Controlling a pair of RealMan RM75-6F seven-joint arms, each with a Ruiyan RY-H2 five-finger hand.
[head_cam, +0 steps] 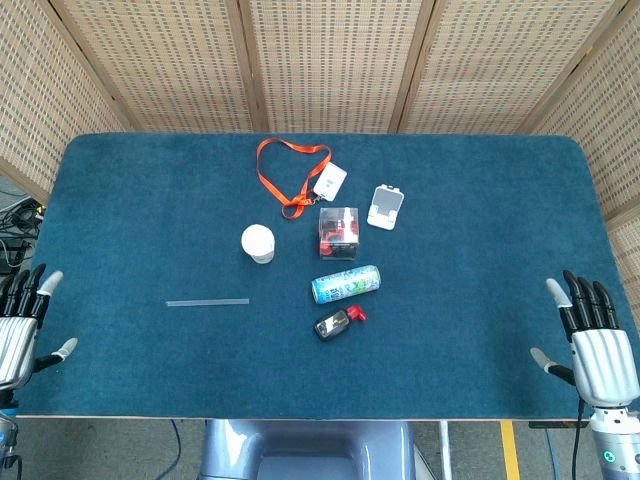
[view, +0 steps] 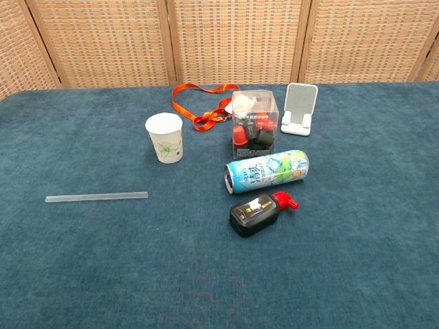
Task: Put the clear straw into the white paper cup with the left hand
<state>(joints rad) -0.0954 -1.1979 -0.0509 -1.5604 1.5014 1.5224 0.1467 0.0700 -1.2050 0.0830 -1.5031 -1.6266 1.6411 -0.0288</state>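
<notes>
The clear straw [head_cam: 207, 302] [view: 96, 197] lies flat on the blue table, left of centre, running left to right. The white paper cup [head_cam: 258, 243] [view: 164, 138] stands upright behind and to the right of the straw, mouth up and apart from it. My left hand [head_cam: 22, 322] hovers at the table's front left corner, fingers spread, holding nothing, well left of the straw. At the front right corner my right hand [head_cam: 595, 340] is likewise spread and empty. Neither hand shows in the chest view.
Right of the cup are a clear box of red and black parts [head_cam: 339, 232], a can lying on its side [head_cam: 345, 284], a small black and red device [head_cam: 337, 322], a white phone stand [head_cam: 386, 207] and an orange lanyard with a badge [head_cam: 296, 175].
</notes>
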